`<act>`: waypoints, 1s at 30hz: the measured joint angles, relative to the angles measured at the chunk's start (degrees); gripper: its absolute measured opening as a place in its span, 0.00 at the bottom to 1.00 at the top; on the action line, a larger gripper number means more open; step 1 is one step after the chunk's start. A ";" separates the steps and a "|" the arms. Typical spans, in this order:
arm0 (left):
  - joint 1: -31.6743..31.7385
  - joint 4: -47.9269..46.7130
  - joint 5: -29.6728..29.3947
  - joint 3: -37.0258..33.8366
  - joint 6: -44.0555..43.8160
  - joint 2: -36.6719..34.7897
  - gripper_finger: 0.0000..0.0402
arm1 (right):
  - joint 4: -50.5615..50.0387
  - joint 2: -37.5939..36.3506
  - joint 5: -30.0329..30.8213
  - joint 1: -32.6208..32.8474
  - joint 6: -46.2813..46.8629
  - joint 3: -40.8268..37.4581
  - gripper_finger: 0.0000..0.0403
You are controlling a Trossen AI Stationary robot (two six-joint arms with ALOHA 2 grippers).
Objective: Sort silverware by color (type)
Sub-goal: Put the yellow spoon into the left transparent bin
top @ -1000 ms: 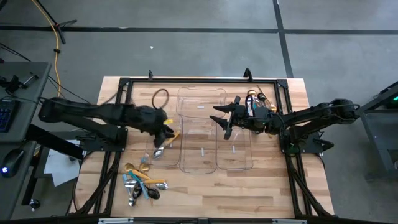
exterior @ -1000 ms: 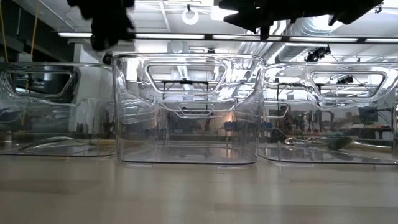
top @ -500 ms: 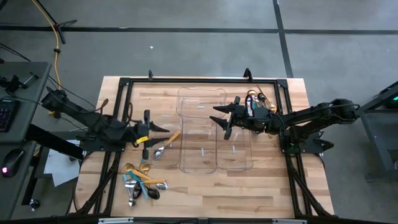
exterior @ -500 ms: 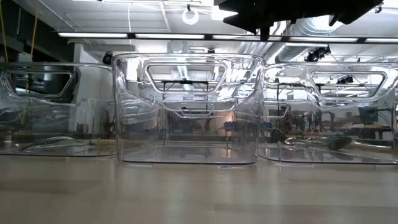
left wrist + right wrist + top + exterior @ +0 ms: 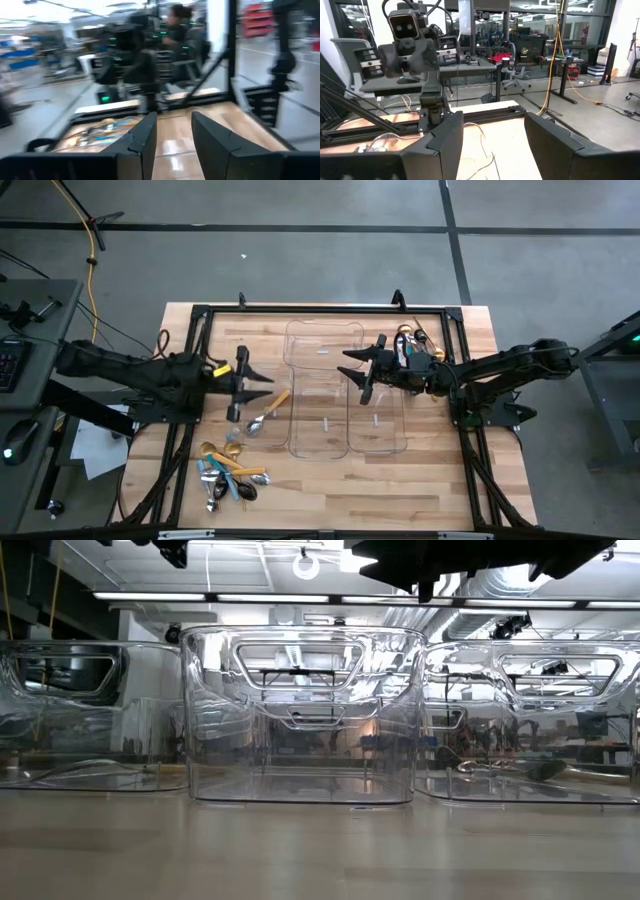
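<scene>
table (image 5: 440, 480): pale wood planks, matt | trays (image 5: 325, 395): clear glossy plastic | silverware (image 5: 228, 475): shiny metal

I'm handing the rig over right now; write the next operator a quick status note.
Left gripper: open, empty, above the table's left part beside the orange-handled spoon.
Right gripper: open, empty, waiting over the clear trays.
Silverware: one orange-handled spoon lies in the leftmost tray; the rest sit in a mixed pile near the table's front left corner.
Done: at most that one spoon placed; the middle and right trays look empty.
Left: sort the whole pile into trays by colour.
</scene>
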 joint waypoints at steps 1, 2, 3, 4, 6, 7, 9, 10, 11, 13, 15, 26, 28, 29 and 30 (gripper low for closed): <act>0.00 -0.51 0.46 0.00 -0.05 -0.02 0.28 | -0.14 0.00 -0.01 0.00 0.00 0.00 0.48; -0.04 -0.84 0.48 0.00 -0.20 0.00 0.28 | -0.36 0.00 0.00 -0.01 0.00 0.00 0.48; -0.04 -1.02 0.48 -0.02 -0.20 0.05 0.28 | -0.40 0.00 0.00 0.01 0.00 0.00 0.48; -0.04 -1.01 0.41 -0.04 -0.28 0.13 0.28 | -0.40 0.00 -0.01 0.01 0.00 0.00 0.48; -0.04 -0.83 0.31 -0.04 -1.11 0.48 0.28 | -0.71 0.00 -0.01 0.00 0.00 0.00 0.48; -0.04 -0.98 0.29 -0.07 -1.09 0.53 0.28 | -0.87 0.00 0.00 -0.01 0.00 0.00 0.48; -0.04 -0.46 0.26 -0.09 -1.09 0.52 0.28 | -0.80 0.00 0.00 -0.01 0.00 0.00 0.48; -0.04 -0.37 0.26 -0.09 -1.29 0.51 0.28 | -0.80 0.00 -0.01 0.00 0.00 0.00 0.48; -0.04 -0.43 0.25 -0.09 -1.56 0.53 0.28 | -0.84 0.00 0.00 -0.01 0.00 0.00 0.48; -0.05 -0.33 0.24 -0.09 -2.58 0.54 0.28 | -0.80 0.00 -0.02 -0.01 0.00 0.00 0.48; -0.28 1.06 0.31 -0.09 -5.63 0.54 0.27 | -0.94 0.00 -0.02 0.00 0.00 0.00 0.48; -19.86 -19.43 0.79 12.29 -18.30 6.69 0.27 | -1.45 0.00 -0.01 -0.01 -0.96 0.00 0.48; -24.35 -25.61 -3.38 16.40 -20.02 10.15 0.27 | -1.49 0.00 -0.02 0.01 -0.92 0.00 0.48; -26.39 -29.21 -5.41 18.53 -21.93 12.13 0.27 | -1.52 0.00 -0.02 0.01 -0.92 0.00 0.48; -28.28 -32.87 -7.12 20.65 -24.19 14.27 0.27 | -1.62 0.00 -0.02 0.01 -0.92 0.00 0.48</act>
